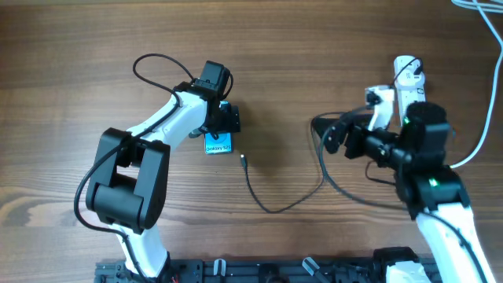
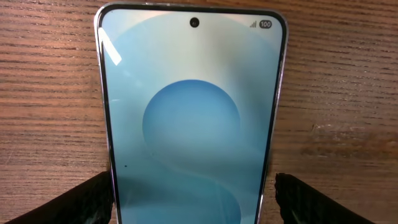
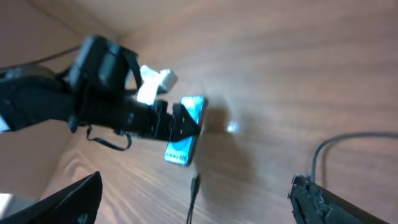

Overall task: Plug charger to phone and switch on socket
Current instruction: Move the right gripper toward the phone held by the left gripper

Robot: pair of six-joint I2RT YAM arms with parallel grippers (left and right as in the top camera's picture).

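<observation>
Ribbed black fingers (image 2: 74, 202) of your left gripper (image 2: 193, 193) bracket the phone (image 2: 193, 106), one on each side, spread and not clamped. A sliver of wood shows between the right-hand finger and the phone's edge. Flat and face up on the bench (image 2: 342, 81), the phone is a slim rectangle with rounded corners. Its glossy glass is lit in pale blue and turquoise swirls, inside a thin pale rim, with a punch-hole lens at the short end farthest from the fingers. Brown wood with a coarse, straight grain makes up the bench.

Beyond it, seen from overhead, the charger (image 1: 271, 208) trails as a thin, limp black cable in a loose loop across the wood. Its small metal-tipped plug (image 1: 243, 160) rests on the bench just beside the phone's printed short end, apart from it and in no port. Your right gripper (image 3: 198, 186), well to the right of the plug, faces it with jaws wide and nothing between them. Farthest off, the socket (image 1: 402, 79), a small white hard-plastic block, sits partly behind the right arm. A thick white cable (image 1: 483, 31) runs off toward the top corner. You cannot tell from here how its switch stands.

By this showing the task is barely begun. You have the phone bracketed, but the plug is yet to be lifted and seated, and the switch yet to be pressed.
</observation>
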